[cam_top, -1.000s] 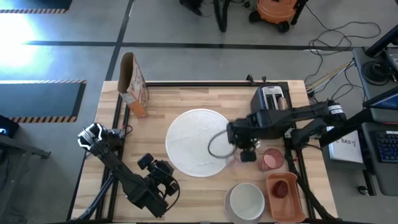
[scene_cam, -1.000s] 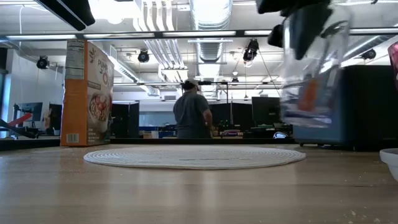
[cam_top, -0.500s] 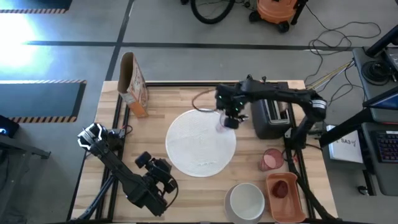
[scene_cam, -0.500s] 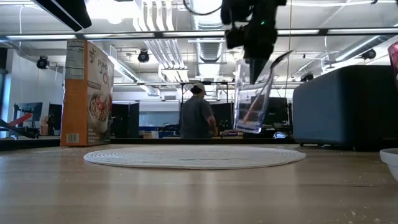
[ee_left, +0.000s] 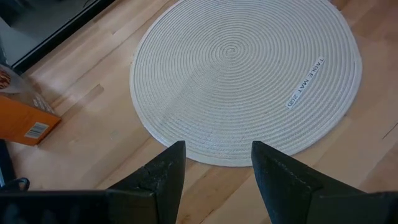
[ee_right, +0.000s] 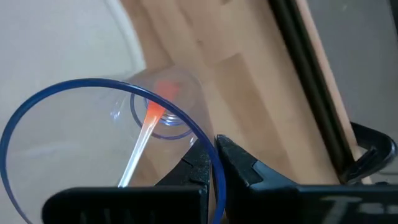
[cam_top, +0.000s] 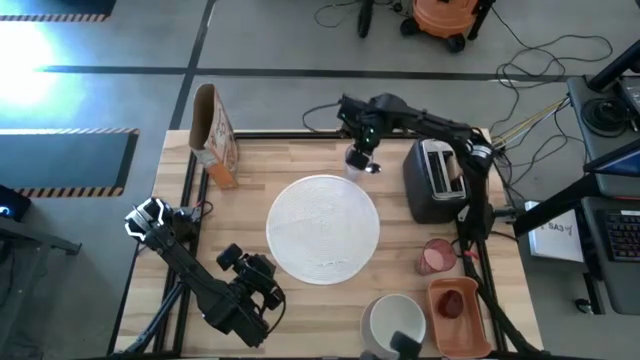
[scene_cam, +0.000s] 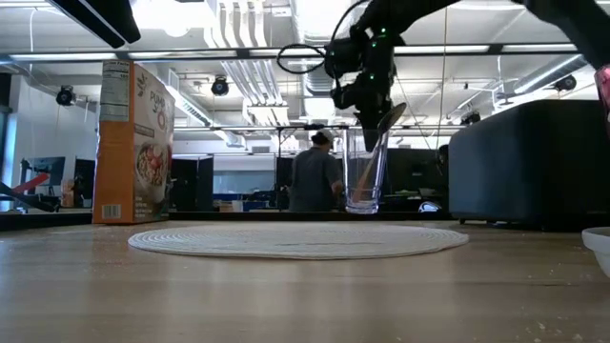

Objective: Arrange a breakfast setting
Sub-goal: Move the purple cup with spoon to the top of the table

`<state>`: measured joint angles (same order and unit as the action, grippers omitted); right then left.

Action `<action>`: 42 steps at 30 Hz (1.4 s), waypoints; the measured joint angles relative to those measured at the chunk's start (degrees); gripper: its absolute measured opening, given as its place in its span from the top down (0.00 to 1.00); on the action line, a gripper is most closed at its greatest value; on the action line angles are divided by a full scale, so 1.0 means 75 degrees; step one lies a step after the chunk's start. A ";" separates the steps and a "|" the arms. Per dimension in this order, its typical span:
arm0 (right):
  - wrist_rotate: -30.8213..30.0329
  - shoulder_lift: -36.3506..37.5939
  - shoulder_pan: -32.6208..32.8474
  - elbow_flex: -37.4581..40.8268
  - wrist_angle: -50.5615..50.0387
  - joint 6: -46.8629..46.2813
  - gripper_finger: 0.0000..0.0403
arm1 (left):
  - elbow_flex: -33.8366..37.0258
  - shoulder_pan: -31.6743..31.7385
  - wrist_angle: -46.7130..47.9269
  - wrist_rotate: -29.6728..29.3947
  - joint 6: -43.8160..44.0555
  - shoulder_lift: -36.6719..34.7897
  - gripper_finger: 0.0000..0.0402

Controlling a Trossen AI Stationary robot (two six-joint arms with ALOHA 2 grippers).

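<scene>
Pale butcher-block wood forms the table (cam_top: 250, 165), which is seen from above on a grey workshop floor crossed by cables. Near the table's far edge, just beyond the round woven placemat (cam_top: 322, 228), a clear glass (cam_top: 357, 158) is held upright by the right gripper (cam_top: 364, 152), whose fingers are pinched shut on the glass rim, one finger (ee_right: 193, 163) inside and one outside. From the low view the glass (scene_cam: 365, 176) is seen to stand at or just above the tabletop; whether it touches cannot be told. A metal spoon with an orange handle (ee_right: 149, 118) is seen leaning inside it. To the right of the glass, near the far right corner, a dark toaster (cam_top: 436, 180) is placed. Along the right edge a pink cup (cam_top: 436, 257) is found, and nearer the front right corner a white bowl (cam_top: 397, 322) and an orange tray (cam_top: 461, 316) holding something dark red are set side by side. At the far left corner an orange cereal box (cam_top: 215, 135) is stood upright. Over the table's front left part the left gripper (ee_left: 214, 165) is kept idle, its fingers (ee_left: 169, 171) parted and holding nothing, aimed toward the placemat. Beyond the table a person (scene_cam: 315, 176) is seen standing in the room.
</scene>
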<state>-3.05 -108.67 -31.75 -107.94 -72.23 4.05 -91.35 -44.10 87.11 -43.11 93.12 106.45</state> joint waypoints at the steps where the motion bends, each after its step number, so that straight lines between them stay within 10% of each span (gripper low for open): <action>1: -0.0004 -0.0112 -0.0078 -0.0152 -0.0055 0.0000 0.98 | 0.0000 0.0000 -0.0003 0.0000 0.0000 0.0000 0.58; 25: 0.0032 -0.1598 -0.0687 -0.1853 -0.0337 0.0476 0.97 | 0.0000 0.0003 -0.0003 0.0006 0.0000 -0.0004 0.58; 42: -0.0017 -0.1573 -0.0810 -0.1847 -0.0244 0.0662 0.71 | 0.0000 0.0005 0.0079 0.0006 0.0061 -0.0009 0.58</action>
<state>-3.18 -120.46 -37.82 -121.79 -74.06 9.02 -91.35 -44.06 87.70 -43.07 93.58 106.39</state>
